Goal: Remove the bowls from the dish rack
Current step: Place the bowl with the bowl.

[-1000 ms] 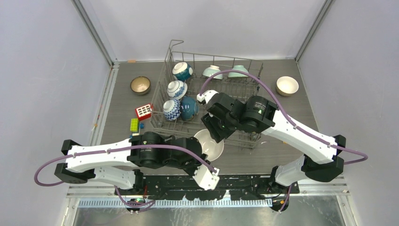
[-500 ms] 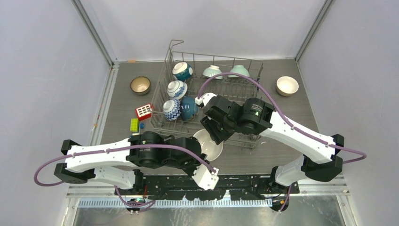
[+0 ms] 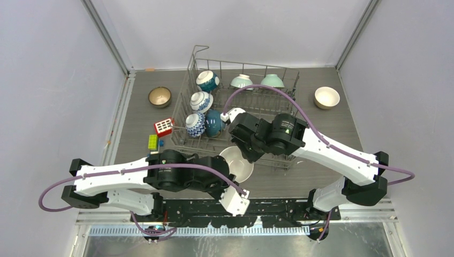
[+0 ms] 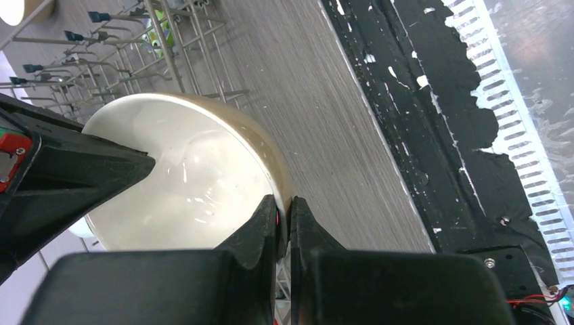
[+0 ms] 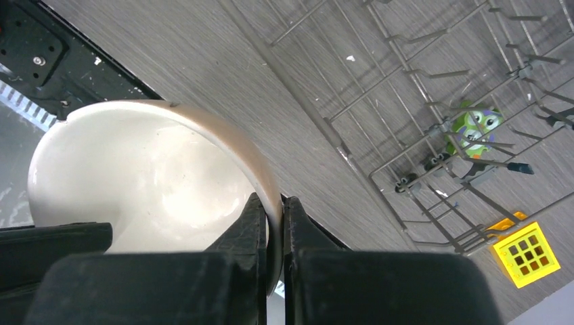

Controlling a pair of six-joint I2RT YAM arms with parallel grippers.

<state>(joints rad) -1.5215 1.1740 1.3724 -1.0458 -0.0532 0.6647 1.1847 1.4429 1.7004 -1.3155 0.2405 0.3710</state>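
Left jaws and right jaws were each pinched narrow on the rim of one cream bowl (image 4: 183,169), at opposite sides, probably a handover between arms. It hung over the surface's front middle, at the near edge of the dish rack (image 3: 251,66), where other bowls (image 3: 202,100) sat. No writing was legible.

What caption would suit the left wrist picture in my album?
Left pincer pinches a cream bowl's rim; the dish rack stands behind on the grey table.
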